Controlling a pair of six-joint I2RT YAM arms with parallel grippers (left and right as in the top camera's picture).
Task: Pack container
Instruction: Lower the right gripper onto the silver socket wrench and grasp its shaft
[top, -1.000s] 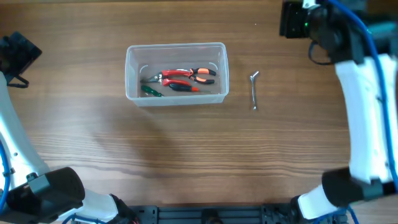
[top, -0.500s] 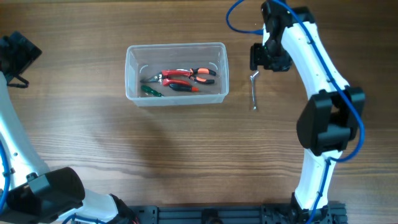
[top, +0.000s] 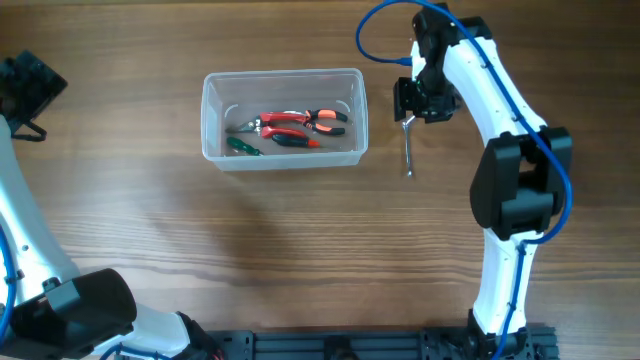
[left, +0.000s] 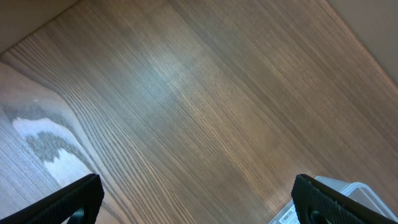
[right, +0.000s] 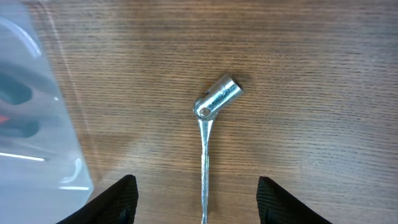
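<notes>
The clear plastic container stands on the table at centre left and holds red-and-black pliers and a green-handled tool. Its wall shows at the left of the right wrist view, and a corner shows in the left wrist view. A silver socket wrench lies to its right. My right gripper is open, above the wrench's head, with the shaft between its fingers. My left gripper is open and empty over bare wood at the far left.
The wooden table stretches around the container. The left arm's body sits at the left edge, and the right arm runs down the right side.
The right arm has swung in from the far right corner and moved leftward, bringing its open gripper over the wrench's head. The left arm has not moved.
</notes>
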